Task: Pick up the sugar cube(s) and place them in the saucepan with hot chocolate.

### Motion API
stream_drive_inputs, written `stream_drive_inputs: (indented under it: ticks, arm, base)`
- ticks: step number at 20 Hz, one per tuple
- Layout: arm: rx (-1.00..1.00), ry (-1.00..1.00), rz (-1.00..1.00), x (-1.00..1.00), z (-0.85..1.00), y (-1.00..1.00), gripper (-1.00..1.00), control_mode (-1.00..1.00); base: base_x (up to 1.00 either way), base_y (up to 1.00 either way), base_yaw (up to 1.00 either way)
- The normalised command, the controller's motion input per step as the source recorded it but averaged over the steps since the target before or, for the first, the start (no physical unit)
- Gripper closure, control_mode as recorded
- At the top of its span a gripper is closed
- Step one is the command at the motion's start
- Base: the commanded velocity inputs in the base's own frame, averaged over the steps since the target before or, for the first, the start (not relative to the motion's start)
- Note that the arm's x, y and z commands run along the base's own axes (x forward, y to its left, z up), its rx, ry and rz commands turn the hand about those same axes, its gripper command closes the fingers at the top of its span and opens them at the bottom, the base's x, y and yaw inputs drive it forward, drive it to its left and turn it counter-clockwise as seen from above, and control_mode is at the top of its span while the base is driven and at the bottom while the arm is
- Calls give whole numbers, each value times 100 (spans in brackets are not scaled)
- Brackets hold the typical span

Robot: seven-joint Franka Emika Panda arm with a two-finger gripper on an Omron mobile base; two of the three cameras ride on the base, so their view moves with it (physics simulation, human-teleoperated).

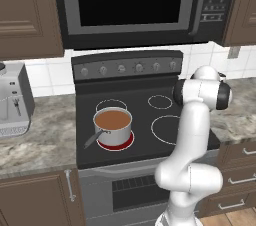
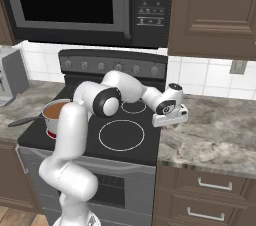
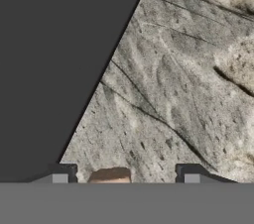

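Note:
A small tan sugar cube (image 3: 110, 175) lies on the speckled stone counter (image 3: 178, 89), just right of the stove's dark edge. My gripper (image 3: 125, 174) is low over it, its fingertips (image 3: 59, 173) standing apart on either side of the cube with a gap at each side. From the right base view, the gripper (image 2: 171, 123) points down at the counter beside the cooktop. The steel saucepan (image 1: 113, 129) sits on the front left burner, which glows red, with its handle pointing front left. It holds reddish-brown hot chocolate (image 1: 113, 118). The arm partly hides the saucepan (image 2: 51, 118) in the right base view.
The black cooktop (image 1: 145, 145) has ring-marked burners between the pan and the cube. A coffee machine (image 1: 12, 100) stands on the left counter. A microwave (image 1: 135, 5) hangs above the stove, and the control panel (image 1: 127, 67) rises at the back.

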Motion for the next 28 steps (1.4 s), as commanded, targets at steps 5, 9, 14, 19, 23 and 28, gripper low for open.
stream_drive_inputs:
  ticks: [5, 9, 14, 19, 23, 28]
  arm:
    - [0, 0, 0, 0, 0, 0, 100, -100]
    - [0, 0, 0, 0, 0, 0, 100, -100]
    - [0, 0, 0, 0, 0, 0, 100, -100]
    - [0, -4, 0, -36, 11, 0, 100, -100]
    - [1, -9, 0, -71, 72, 0, 100, -100]
    - [0, -8, 0, -82, 99, 0, 100, -100]
  base:
    - [0, 0, 0]
    - [0, 0, 0]
    - [0, 0, 0]
    - [0, 0, 0]
    - [0, 0, 0]
    - [0, 0, 0]
